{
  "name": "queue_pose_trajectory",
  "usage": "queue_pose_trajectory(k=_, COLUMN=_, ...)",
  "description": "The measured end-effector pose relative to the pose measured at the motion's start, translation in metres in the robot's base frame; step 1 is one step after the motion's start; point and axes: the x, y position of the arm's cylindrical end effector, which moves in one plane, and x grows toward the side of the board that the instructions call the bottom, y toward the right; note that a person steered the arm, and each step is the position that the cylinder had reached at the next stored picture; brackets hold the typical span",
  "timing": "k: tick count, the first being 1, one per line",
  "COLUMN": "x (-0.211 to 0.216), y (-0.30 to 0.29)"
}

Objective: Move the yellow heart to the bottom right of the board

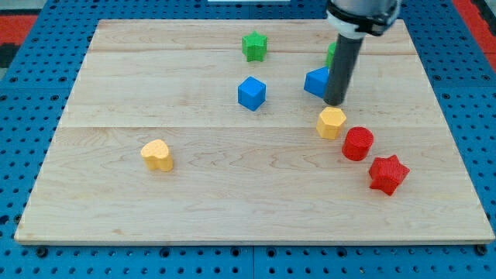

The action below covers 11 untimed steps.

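The yellow heart (pixel 157 155) lies on the wooden board (pixel 232 201) at the view's left of centre, apart from the other blocks. My tip (pixel 335 103) is far to its right, in the upper right part of the board. The tip stands just above the yellow hexagon block (pixel 332 122) and against the right side of a blue block (pixel 315 82), which the rod partly hides.
A blue cube (pixel 252 93) sits near the middle and a green star (pixel 254 46) near the top. A green block (pixel 331 53) is mostly hidden behind the rod. A red cylinder (pixel 358 144) and a red star (pixel 387 173) lie at the right.
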Motion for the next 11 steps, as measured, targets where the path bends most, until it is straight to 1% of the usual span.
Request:
queue_pose_trajectory(k=1, x=0.034, y=-0.003)
queue_pose_trajectory(k=2, x=0.059, y=0.009)
queue_pose_trajectory(k=3, x=0.048, y=-0.061)
queue_pose_trajectory(k=4, x=0.081, y=-0.143)
queue_pose_trajectory(k=5, x=0.172, y=-0.165)
queue_pose_trajectory(k=6, x=0.165, y=-0.298)
queue_pose_trajectory(k=7, x=0.112, y=-0.271)
queue_pose_trajectory(k=8, x=0.112, y=-0.171)
queue_pose_trajectory(k=9, x=0.074, y=-0.166)
queue_pose_trajectory(k=10, x=0.082, y=-0.112)
queue_pose_trajectory(k=11, x=0.118, y=-0.069)
